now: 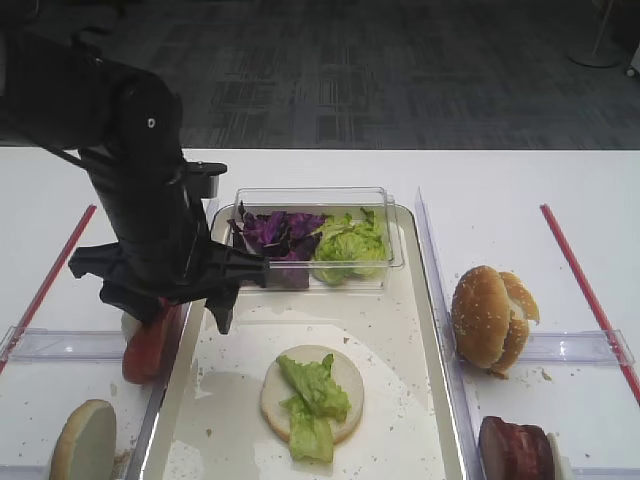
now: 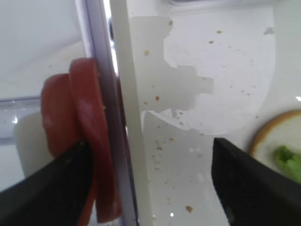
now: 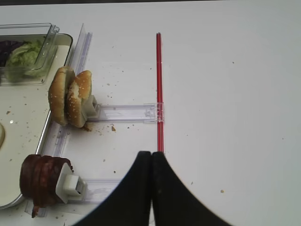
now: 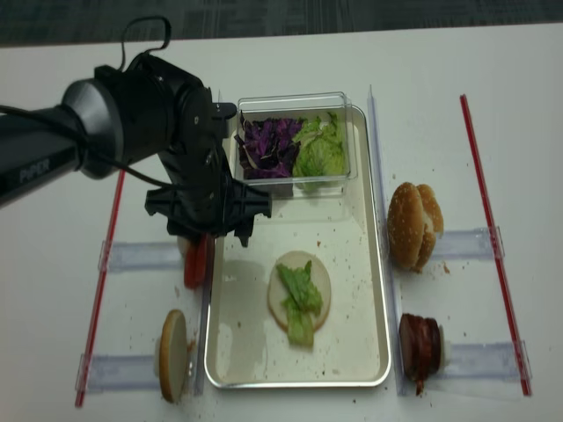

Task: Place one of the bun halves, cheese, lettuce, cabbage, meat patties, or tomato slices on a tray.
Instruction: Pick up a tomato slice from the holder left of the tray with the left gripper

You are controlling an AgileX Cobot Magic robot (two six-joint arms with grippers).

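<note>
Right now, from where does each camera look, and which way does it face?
Exterior high: in front, above, facing the tray; left arm shows.
Realsense: overhead, looking down at the tray; left arm shows.
Left wrist: on the left gripper, facing the tomato slices at the tray's edge; both fingers show.
Right wrist: on the right gripper, facing table, bun halves and meat patties.
Shared: both exterior views show the bottom bun with lettuce.

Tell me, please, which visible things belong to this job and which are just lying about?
Job:
- silver rimmed metal tray
- glossy red tomato slices
- left gripper
- tan bun half under green lettuce

Lying about:
- thin red strips
- clear plastic tub
</note>
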